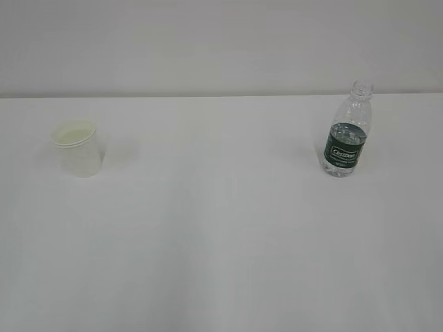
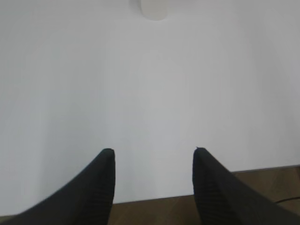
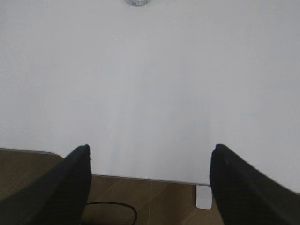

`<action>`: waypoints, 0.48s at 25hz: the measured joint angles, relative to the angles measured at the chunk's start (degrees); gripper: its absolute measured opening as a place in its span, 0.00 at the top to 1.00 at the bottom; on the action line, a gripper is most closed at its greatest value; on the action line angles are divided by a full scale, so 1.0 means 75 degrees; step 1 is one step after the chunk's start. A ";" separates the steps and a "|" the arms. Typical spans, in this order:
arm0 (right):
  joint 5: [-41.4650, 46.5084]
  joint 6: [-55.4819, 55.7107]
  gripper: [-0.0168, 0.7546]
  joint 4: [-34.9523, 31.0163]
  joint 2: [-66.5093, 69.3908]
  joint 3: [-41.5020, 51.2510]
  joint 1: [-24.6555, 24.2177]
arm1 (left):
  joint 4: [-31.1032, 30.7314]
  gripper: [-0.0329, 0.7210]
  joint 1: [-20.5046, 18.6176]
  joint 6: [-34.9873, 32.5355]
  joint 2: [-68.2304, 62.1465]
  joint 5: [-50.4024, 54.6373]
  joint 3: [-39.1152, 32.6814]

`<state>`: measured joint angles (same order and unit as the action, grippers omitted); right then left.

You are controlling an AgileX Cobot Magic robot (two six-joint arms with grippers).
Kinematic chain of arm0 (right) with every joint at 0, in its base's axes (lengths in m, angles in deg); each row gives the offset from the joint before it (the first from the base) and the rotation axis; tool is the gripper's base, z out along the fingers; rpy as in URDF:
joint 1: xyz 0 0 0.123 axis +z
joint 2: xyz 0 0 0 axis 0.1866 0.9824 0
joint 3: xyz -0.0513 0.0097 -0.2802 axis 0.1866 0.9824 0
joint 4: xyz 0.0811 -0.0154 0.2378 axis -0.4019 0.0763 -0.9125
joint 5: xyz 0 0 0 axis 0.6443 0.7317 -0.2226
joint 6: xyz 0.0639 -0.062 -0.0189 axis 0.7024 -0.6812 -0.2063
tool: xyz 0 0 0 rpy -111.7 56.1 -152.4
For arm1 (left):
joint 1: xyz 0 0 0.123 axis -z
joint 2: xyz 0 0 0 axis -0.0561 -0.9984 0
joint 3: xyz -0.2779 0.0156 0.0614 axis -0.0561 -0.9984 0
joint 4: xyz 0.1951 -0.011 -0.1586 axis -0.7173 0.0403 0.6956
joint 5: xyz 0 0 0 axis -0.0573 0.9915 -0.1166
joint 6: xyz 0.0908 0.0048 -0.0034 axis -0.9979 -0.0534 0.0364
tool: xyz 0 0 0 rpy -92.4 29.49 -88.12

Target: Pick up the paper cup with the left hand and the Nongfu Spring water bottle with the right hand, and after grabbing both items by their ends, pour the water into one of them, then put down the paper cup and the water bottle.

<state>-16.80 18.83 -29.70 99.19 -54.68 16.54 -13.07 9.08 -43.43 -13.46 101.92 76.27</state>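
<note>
A: Left wrist view, nearest the lens: left pincer (image 2: 153,152), two black ribbed fingers (image 2: 101,180) parted with bare bench (image 2: 150,93) between them. Nothing gripped.

B: Right side?

A: Right pincer (image 3: 150,149) spread wider than the left, fingers (image 3: 234,178) well apart, also empty. Both pincers hang over the near edge of the bench; brown wood-look floor (image 3: 154,201) shows under the edge, with a dark cable loop (image 3: 112,208) and a small pale block (image 3: 204,197) below the bench edge.

B: Cup relative to the left pincer?

A: Paper cup (image 2: 154,9) straight ahead at the top edge of the left wrist view, well apart from the fingertips, only its lower part in frame. In the exterior view it stands upright on the left (image 1: 77,148), white, cream inside, open end up.

B: Bottle?

A: Nongfu Spring water bottle (image 1: 346,131) upright on the right of the bench, uncapped, dark green label, water (image 1: 348,131) visible just above the label. Right wrist view catches only its base (image 3: 136,2) at the top edge, far ahead, slightly left of the gap.

B: Surroundings?

A: Plain white bench, pale wall (image 1: 221,41) behind. Neither arm shows in the exterior view.
</note>
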 joint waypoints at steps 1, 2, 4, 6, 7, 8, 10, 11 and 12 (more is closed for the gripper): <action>0.0000 0.0000 0.22 0.0000 0.0000 0.0000 0.0000 | 0.0014 0.45 0.0000 0.0000 0.0000 0.0000 -0.0010; 0.0000 0.0000 0.22 0.0000 0.0000 0.0000 0.0000 | 0.0034 0.45 0.0000 0.0000 0.0000 0.0000 -0.0030; 0.0000 0.0000 0.22 0.0000 0.0000 0.0000 0.0000 | 0.0079 0.45 0.0000 0.0000 0.0000 0.0101 -0.0072; 0.0000 0.0000 0.22 0.0000 0.0000 0.0000 0.0000 | 0.0097 0.45 0.0000 0.0000 0.0000 0.0161 -0.0090; 0.0000 0.0000 0.22 0.0000 0.0000 0.0000 0.0000 | 0.0110 0.45 0.0000 0.0000 0.0000 0.0173 -0.0090; 0.0000 0.0000 0.22 0.0000 0.0000 0.0000 0.0000 | 0.0110 0.45 0.0000 0.0000 0.0000 0.0173 -0.0090; 0.0000 0.0000 0.22 0.0000 0.0000 0.0000 0.0000 | 0.0127 0.45 0.0000 0.0000 0.0000 0.0173 -0.0090; 0.0000 0.0000 0.22 0.0000 0.0000 0.0000 0.0000 | 0.0127 0.45 0.0000 0.0000 0.0000 0.0180 -0.0090; 0.0000 0.0000 0.22 0.0000 0.0000 0.0000 0.0000 | 0.0144 0.46 0.0000 0.0000 0.0000 0.0180 -0.0090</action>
<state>-16.80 18.83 -29.70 99.19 -54.68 16.54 -11.99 9.08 -43.43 -13.46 103.26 75.60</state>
